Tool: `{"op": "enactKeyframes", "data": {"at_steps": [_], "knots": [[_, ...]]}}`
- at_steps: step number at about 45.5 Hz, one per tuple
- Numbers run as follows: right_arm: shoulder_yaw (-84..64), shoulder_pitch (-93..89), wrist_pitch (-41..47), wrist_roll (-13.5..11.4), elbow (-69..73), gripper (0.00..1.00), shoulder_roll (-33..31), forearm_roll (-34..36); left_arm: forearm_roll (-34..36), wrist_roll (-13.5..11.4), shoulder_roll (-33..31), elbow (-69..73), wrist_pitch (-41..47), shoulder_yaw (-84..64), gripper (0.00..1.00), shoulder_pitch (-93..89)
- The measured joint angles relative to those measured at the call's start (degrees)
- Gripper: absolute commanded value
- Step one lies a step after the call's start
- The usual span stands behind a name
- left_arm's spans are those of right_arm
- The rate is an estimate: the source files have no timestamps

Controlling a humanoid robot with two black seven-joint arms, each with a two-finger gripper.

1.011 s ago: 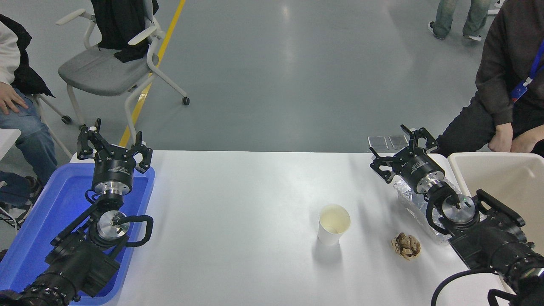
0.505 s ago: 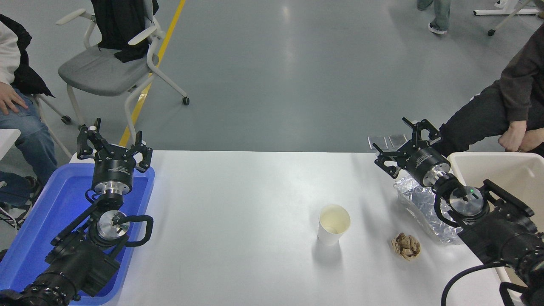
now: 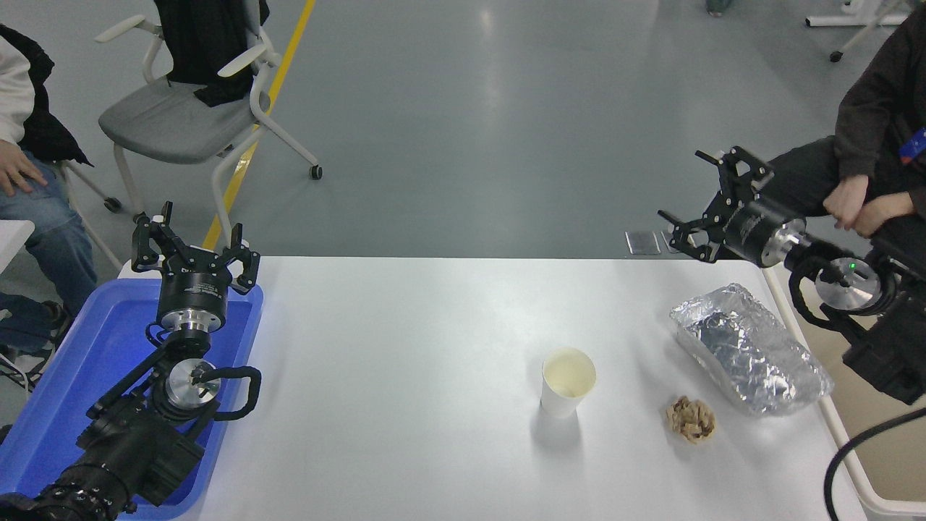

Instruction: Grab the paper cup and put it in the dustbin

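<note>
The white paper cup point(image 3: 568, 381) stands upright on the white table point(image 3: 405, 347), right of centre, with its cream inside showing. The beige dustbin point(image 3: 832, 428) is at the right edge; only its left rim and a bit of its inside show behind the right arm. My right gripper point(image 3: 696, 199) is open and empty, raised above the table's far right corner, well beyond and to the right of the cup. My left gripper point(image 3: 194, 237) is open and parked over the blue tray point(image 3: 65, 376) at the lower left.
A crinkled silver foil container point(image 3: 749, 352) lies right of the cup, beside the bin. A crumpled brown paper ball point(image 3: 691, 419) lies between the cup and the foil. A person point(image 3: 868, 130) sits at the far right, another at the far left point(image 3: 18, 145). A grey chair point(image 3: 181, 123) stands behind.
My right arm has lifted up, uncovering the foil container. The person at the far right has shifted. The cup and left arm have not moved.
</note>
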Motion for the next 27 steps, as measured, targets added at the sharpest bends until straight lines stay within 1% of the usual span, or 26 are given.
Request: {"op": "enactKeyframes", "data": {"at_steps": [10, 21, 27], "knots": [[-20.69, 13.98, 0.83, 0.23, 4.07, 1.00, -2.70, -1.87, 0.03, 0.00, 0.00, 0.01, 0.00, 0.00, 0.99, 0.00], [-39.88, 30.52, 4.29, 0.40, 11.57, 1.00, -4.69, -9.74, 0.05, 0.01, 0.00, 0.00, 0.00, 0.00, 0.99, -0.01], [-51.64, 40.71, 8.00, 0.43, 15.60, 1.00, -4.63, -13.12, 0.04, 0.01, 0.00, 0.01, 0.00, 0.00, 0.99, -0.01]]}}
